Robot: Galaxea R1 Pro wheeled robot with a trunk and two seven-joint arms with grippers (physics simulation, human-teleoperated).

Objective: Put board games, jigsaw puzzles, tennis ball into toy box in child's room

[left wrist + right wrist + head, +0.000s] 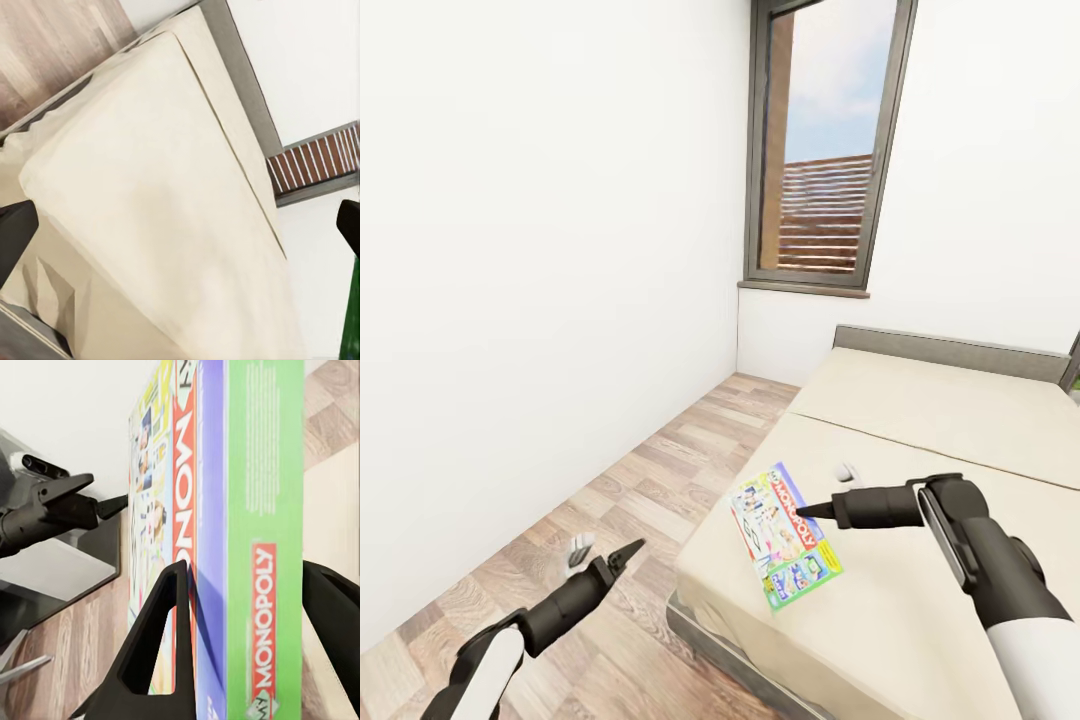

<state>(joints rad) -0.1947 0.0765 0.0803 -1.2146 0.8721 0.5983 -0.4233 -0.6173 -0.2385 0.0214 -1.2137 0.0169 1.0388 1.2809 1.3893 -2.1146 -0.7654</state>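
A flat board game box (pixel 780 545), printed MONOPOLY with a green edge and a red band, is at the near corner of the bed (pixel 920 600). My right gripper (pixel 805 511) reaches in from the right onto its far edge. In the right wrist view the box (pixel 262 510) stands edge-on between the two black fingers (pixel 169 637), which press on either face, so the gripper (pixel 251 637) is shut on it. My left gripper (pixel 628 550) hangs open over the wood floor left of the bed, and its fingertips (pixel 15 232) are far apart. The table and toy box are out of view.
The cream bed with its grey headboard (pixel 950 350) takes up the right side. A white wall is on the left and a tall window (pixel 825 150) is ahead. Wood plank floor (pixel 660 470) runs between wall and bed. The two small white things are parts of my grippers, one on each wrist.
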